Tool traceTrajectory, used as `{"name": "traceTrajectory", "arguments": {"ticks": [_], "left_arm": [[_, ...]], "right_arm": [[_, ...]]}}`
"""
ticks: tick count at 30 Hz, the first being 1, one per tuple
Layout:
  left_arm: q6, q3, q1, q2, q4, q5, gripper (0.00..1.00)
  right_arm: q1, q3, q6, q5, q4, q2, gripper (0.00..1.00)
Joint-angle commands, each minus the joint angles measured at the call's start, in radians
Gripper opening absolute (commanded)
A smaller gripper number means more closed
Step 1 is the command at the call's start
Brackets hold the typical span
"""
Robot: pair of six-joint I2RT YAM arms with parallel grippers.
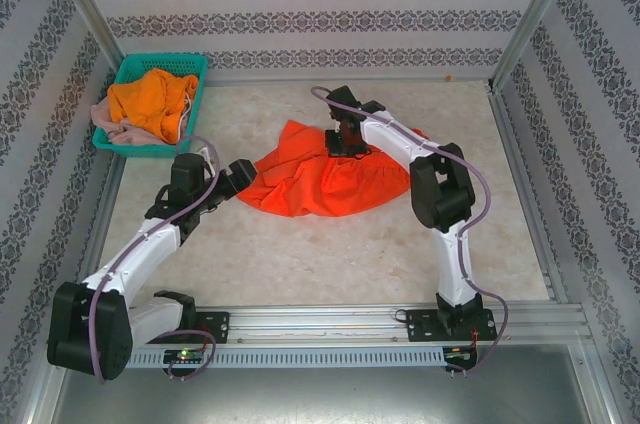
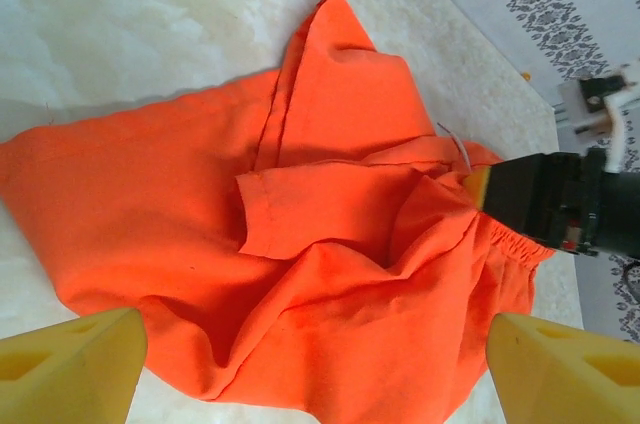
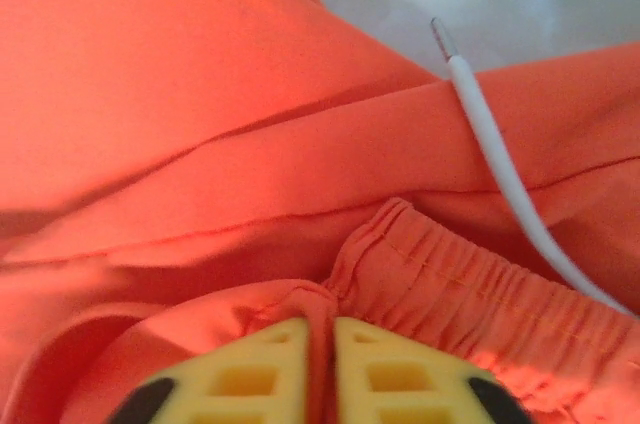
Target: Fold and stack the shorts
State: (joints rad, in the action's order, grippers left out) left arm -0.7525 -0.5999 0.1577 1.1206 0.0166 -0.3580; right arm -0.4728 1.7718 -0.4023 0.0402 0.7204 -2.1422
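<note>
- The right gripper [image 3: 320, 329] is closest to view. Its yellow fingers [image 3: 390, 369] are pressed together with a thin fold of the red-orange shorts [image 3: 200, 94] pinched between them, just beside the gathered elastic waistband [image 3: 480, 284].
- A white drawstring [image 3: 495, 159] runs across the cloth past that waistband, its tip loose over the pale table.
- The left gripper [image 2: 315, 364] has its yellow fingers [image 2: 80, 364] spread wide apart, with nothing between them but the shorts [image 2: 330, 244] lying below.
- These shorts [image 1: 310, 179] are crumpled on the table [image 1: 330, 254], to the right of the teal basket [image 1: 165, 58] and nearer the arm bases than it is. One leg is flipped over the body, with creases running towards the pinch.
- The right gripper [image 1: 345, 144] sits on the part of the heap away from the basket. The left gripper [image 1: 240, 179] sits at the edge nearest the basket.
- Inside the basket lie the bright orange shorts [image 1: 150, 104], bunched up. The dusty pink shorts [image 1: 105, 119] are under them and spill towards the basket's left wall.
</note>
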Motion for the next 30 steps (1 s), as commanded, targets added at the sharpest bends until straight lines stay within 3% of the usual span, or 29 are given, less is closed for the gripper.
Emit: {"name": "traceTrajectory", "arguments": {"ticks": [1, 9, 16, 20, 26, 30], "left_arm": [[0.021, -0.006, 0.01, 0.022, 0.026, 0.022, 0.88], [-0.001, -0.035, 0.022, 0.118, 0.098, -0.009, 0.8], [0.083, -0.202, 0.126, 0.267, 0.023, -0.006, 0.78], [0.116, -0.248, 0.157, 0.279, -0.033, 0.061, 0.74], [0.173, -0.268, 0.16, 0.197, -0.203, 0.173, 0.84], [0.142, -0.181, 0.15, 0.126, -0.26, 0.23, 0.88]], "right_arm": [[0.017, -0.103, 0.037, -0.056, -0.029, 0.216, 0.01], [0.034, -0.553, 0.057, -0.08, -0.142, 0.801, 0.0], [0.063, -0.983, -0.139, -0.144, -0.171, 1.184, 0.0], [0.068, -1.139, -0.227, -0.151, -0.137, 1.298, 0.0], [0.072, -1.229, -0.292, -0.146, -0.119, 1.357, 0.0], [0.072, -1.241, -0.292, -0.145, -0.127, 1.352, 0.0]]}}
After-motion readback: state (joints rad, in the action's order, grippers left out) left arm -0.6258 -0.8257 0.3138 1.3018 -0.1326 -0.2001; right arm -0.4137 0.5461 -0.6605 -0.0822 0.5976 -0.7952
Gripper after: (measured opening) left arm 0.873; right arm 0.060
